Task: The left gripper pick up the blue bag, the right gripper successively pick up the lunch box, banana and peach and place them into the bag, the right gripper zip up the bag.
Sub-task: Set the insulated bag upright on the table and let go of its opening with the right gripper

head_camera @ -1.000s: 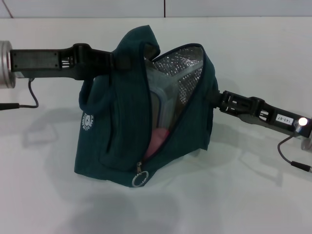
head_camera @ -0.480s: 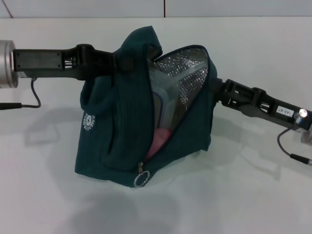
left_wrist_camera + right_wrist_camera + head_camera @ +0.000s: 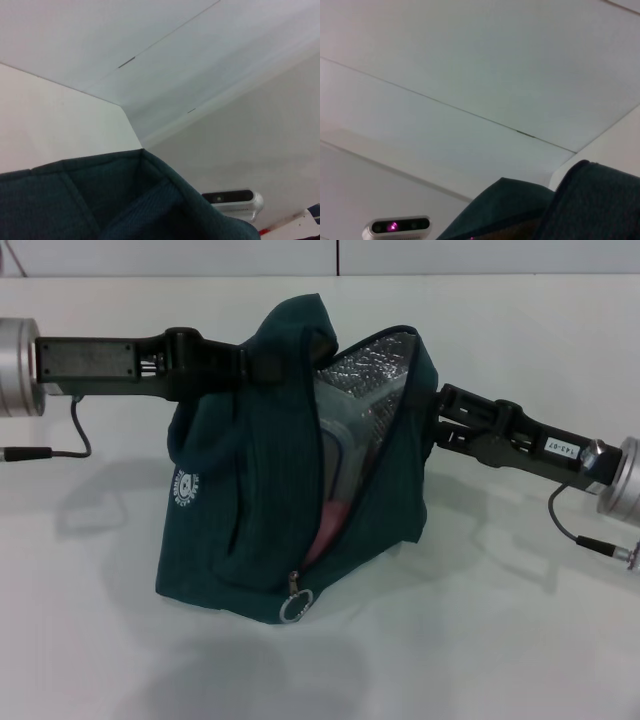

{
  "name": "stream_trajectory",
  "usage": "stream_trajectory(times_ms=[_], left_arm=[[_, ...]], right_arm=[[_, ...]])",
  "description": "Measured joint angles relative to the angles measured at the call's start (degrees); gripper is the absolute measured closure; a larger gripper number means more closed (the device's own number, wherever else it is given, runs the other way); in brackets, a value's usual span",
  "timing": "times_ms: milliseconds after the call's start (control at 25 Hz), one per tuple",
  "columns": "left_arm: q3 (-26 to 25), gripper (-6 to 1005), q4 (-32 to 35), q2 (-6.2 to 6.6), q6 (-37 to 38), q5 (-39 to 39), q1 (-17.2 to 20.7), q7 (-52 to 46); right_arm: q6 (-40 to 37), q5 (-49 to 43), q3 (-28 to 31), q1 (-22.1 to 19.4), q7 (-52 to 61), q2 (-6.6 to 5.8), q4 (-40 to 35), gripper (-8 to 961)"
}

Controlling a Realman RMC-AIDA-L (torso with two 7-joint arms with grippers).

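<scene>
The blue bag (image 3: pixel 250 500) stands in the middle of the table, its mouth open and its foil lining (image 3: pixel 370 375) showing. My left gripper (image 3: pixel 262 362) is shut on the bag's top fabric and holds it up. Inside, the clear lunch box (image 3: pixel 345 455) leans upright, and the pink peach (image 3: pixel 325 522) lies below it. The banana is hidden. The zip pull ring (image 3: pixel 293 608) hangs at the bag's low front corner. My right gripper (image 3: pixel 436 418) is against the bag's right edge, its tips hidden behind the fabric. Bag fabric fills the lower part of the left wrist view (image 3: pixel 125 205) and the right wrist view (image 3: pixel 585 205).
The white table (image 3: pixel 500 640) spreads all around the bag. A cable (image 3: pixel 75 440) trails under my left arm, and another cable (image 3: pixel 580 535) hangs below my right wrist. The back wall (image 3: pixel 450 255) runs along the table's far edge.
My right arm has moved slightly left until its gripper reached the bag's right edge. The left arm and the bag top shifted slightly right.
</scene>
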Motion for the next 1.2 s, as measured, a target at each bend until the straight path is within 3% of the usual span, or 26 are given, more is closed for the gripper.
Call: stream_trajectory(times_ms=[280,520,640,1200], left_arm=[[-0.01,926,0.0,-0.11,0.15,-0.01,0.49,0.3],[0.0,925,0.0,-0.25,0.17,0.01,0.25,0.5],[0.0,925,0.0,-0.3,0.18,0.01,0.18,0.57],[0.0,923,0.0,-0.28,0.26,-0.21,0.06,0.84]], right_arm=[[1.11,0.96,-0.12,-0.66,-0.21,0.0,-0.02,98],[1.73,0.94,-0.22,-0.71,-0.81,0.0,-0.05,307],[1.73,0.99,-0.23,-0.77,-0.85,0.0,-0.26,497],[-2.52,2.85,0.31,-1.48,-6.37,0.0,-1.29,587]])
